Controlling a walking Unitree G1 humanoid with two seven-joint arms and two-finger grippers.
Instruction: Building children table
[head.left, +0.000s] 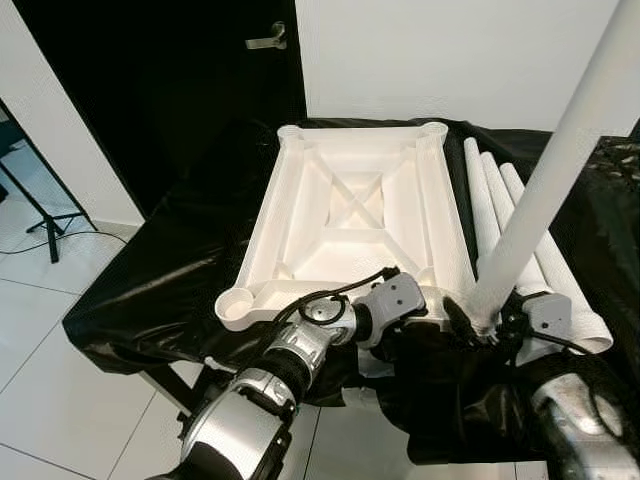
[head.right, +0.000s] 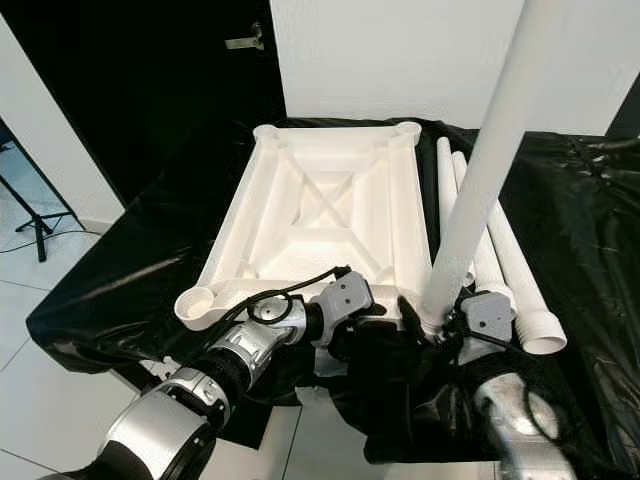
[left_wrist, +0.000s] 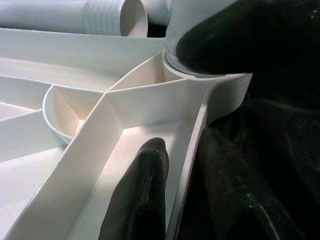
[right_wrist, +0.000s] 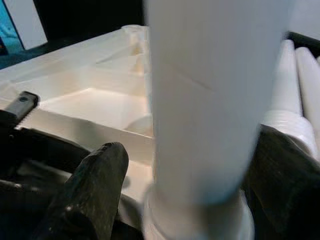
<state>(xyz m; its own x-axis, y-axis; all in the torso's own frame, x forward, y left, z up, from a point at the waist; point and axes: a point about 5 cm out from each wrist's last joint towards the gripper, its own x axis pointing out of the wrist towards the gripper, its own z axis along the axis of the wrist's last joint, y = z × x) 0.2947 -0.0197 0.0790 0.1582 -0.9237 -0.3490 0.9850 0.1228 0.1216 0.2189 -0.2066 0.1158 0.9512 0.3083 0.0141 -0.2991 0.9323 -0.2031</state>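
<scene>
closest to the head camera, both silver arms reach forward over the near edge of the black-draped work surface (head.left: 150, 290). the left gripper (left_wrist: 185, 200) has its two black fingers astride the near rim of the upturned white tabletop (head.left: 350, 215), one inside the rim and one outside, pinching that wall to steady it. just to its right, the right gripper (right_wrist: 200, 190) is open around the lower end of a white leg (head.left: 560, 160), which stands nearly upright, leaning a little, with its base seated in the near right corner socket (left_wrist: 200, 75) of the tabletop.

the step in hand looks like fitting the first leg into its socket; the other three corner sockets appear unfilled. judging by this, the next move calls for turning or pressing the leg home while the left gripper braces the frame against twisting, then letting go.

farther back, three spare legs (head.left: 500, 215) lie side by side on the cloth just beside the tabletop's right edge. beyond them stands a white wall (head.left: 450, 55) and a dark door (head.left: 170, 80).
</scene>
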